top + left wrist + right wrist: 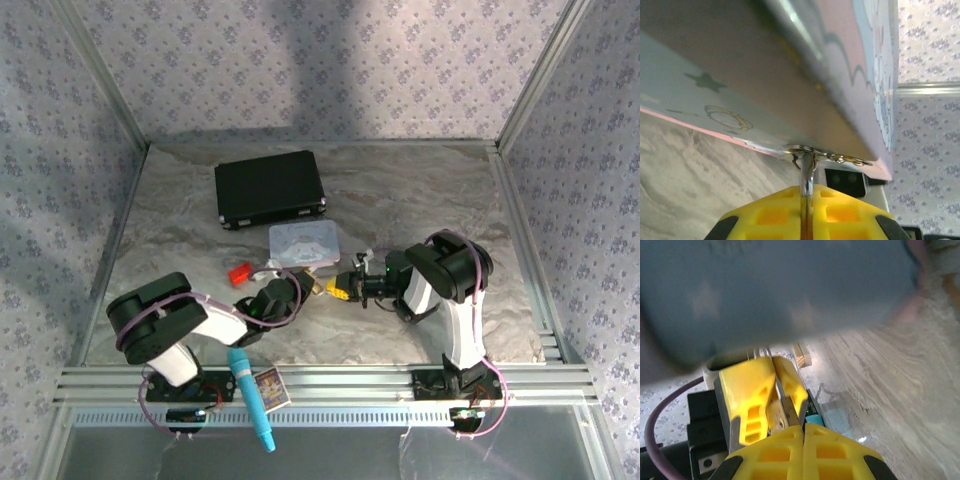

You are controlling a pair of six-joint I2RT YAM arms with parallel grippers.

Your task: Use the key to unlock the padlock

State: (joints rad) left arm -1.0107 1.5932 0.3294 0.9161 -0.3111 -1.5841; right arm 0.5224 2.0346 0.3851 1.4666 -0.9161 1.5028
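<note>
The left claw (806,194) was clenched on a thin silvery bar that looked like the shackle of the padlock (807,172). The bar rose straight from between the claw's yellow fingertips to a small silvery ring just above them, and the brass body could not be made out there. Close over that claw loomed the side of the pastel tin (740,75), printed with a grey star and a yellow ringed planet above a pink edge. The right claw (804,430) was likewise squeezed tight, its tips facing the left claw's head-on. The padlock's brass body sat between its fingertips and the opposite fingers. Whether the key sat in the lock could not be told. Just past the two claws, seen from the right wrist, a tan wooden block (801,355) lay on the marbled bench (440,200). From above, the claws met tip to tip just on the near side of the tin. A red block (240,273) lay to the left of the left claw, and a black case (270,188) sat beyond the tin. Well behind the left claw, at that arm's base, lay a teal marker (250,400) and a small picture card (271,388) whose print was too small to read.
</note>
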